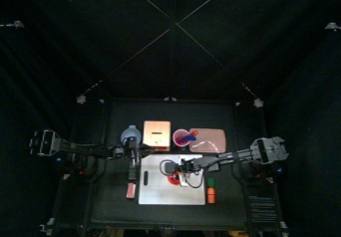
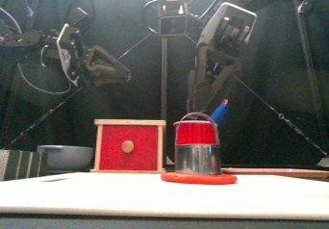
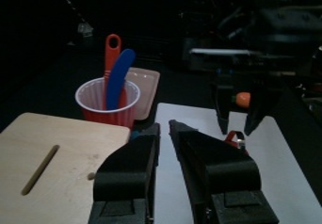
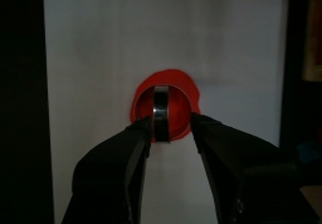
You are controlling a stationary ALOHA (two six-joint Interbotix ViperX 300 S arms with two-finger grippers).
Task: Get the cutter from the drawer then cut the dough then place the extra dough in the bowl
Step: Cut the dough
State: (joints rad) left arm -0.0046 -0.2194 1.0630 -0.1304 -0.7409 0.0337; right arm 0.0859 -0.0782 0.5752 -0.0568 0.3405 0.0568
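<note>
A round metal cutter (image 2: 195, 146) stands upright on the flat red dough (image 2: 199, 178) on the white cutting board (image 2: 77, 196). My right gripper (image 2: 199, 100) hangs straight over it, open above the cutter's wire handle (image 4: 164, 107). In the right wrist view the dough (image 4: 143, 98) shows around the jaws. The pale wooden box (image 2: 130, 146) stands behind with its red drawer front flush. To its left sits the blue-grey bowl (image 2: 64, 157). My left gripper (image 1: 132, 149) hovers above the box and bowl, part open and holding nothing.
A red cup (image 3: 105, 103) with a blue knife (image 3: 120, 73) and a red knife (image 3: 111, 49) stands beside the box, to the left of the pink tray (image 1: 210, 139). The board (image 1: 158, 197) has bare room toward the table's front.
</note>
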